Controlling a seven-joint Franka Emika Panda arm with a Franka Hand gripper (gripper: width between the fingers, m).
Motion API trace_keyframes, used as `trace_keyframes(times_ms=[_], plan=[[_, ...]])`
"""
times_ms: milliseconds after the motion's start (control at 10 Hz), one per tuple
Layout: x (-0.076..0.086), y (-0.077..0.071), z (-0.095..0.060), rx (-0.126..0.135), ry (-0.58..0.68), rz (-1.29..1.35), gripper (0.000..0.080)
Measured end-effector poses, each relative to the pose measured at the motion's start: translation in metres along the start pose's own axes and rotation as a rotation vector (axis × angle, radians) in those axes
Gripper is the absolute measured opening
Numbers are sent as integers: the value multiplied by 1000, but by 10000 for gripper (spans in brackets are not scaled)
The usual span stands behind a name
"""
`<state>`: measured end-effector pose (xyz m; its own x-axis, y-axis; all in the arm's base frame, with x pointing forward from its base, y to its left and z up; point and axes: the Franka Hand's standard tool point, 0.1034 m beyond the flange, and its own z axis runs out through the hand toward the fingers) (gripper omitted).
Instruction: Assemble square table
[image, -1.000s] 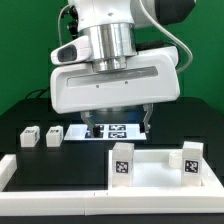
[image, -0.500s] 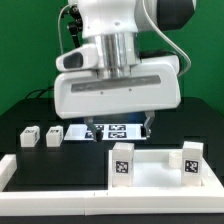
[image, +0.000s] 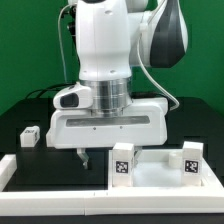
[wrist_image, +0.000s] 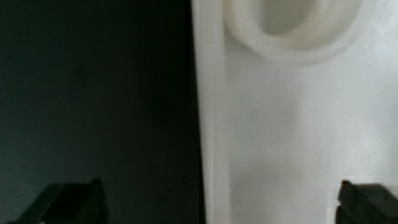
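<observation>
The gripper (wrist_image: 217, 204) hung wide open and empty over the tabletop (wrist_image: 267, 130) edge, probably lined up to grasp it.

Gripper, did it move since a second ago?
Yes. In the exterior view the gripper has come down, ending closer to the white tabletop, which stayed put.

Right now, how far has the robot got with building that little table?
Done: two legs stand upright on near corners of the tabletop, though how firmly I cannot tell. In hand: nothing; the gripper is open over its edge. Left: one loose leg lies aside; the fourth is out of sight.
</observation>
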<state>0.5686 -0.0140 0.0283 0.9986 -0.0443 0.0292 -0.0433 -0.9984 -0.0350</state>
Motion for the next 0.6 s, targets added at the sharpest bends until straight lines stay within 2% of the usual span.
trace_keyframes(times_ms=[300, 400, 500, 600], plan=[[-2, 1, 1, 4, -9, -7, 649], [-4, 9, -2, 30, -38, -18, 649], [-5, 18, 5, 36, -50, -8, 649], [-5, 15, 6, 32, -50, -8, 649]])
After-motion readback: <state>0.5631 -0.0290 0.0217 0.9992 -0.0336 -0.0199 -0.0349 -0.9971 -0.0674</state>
